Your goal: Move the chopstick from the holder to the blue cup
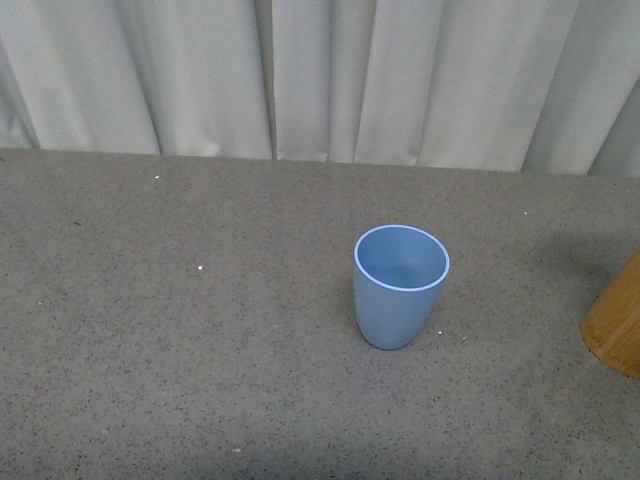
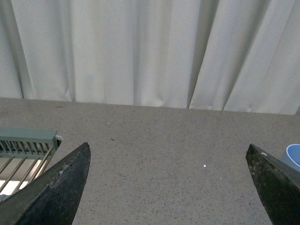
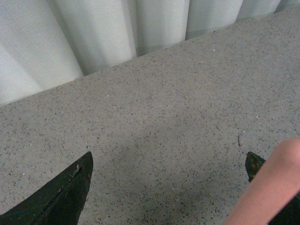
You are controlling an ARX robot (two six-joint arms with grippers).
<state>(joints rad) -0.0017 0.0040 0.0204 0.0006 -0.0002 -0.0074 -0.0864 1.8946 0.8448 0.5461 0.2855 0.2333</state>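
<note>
The pale blue cup [image 1: 400, 285] stands upright on the grey table, a little right of centre; nothing shows inside it. At the right edge of the front view a slice of the light brown wooden holder [image 1: 618, 322] is cut off by the frame. Neither arm shows in that view. My left gripper [image 2: 168, 145] is open over bare table, with the blue cup [image 2: 293, 154] just outside one finger. My right gripper [image 3: 169, 153] is open too. A blurred salmon-pink chopstick [image 3: 272, 187] crosses close to the lens in front of one fingertip [image 3: 255, 164]; I cannot tell if they touch.
White curtains [image 1: 320, 80] hang along the table's far edge. A pale green slatted rack [image 2: 26, 150] lies beside the left gripper's other finger. The speckled grey tabletop [image 1: 200, 350] stretches left of the cup.
</note>
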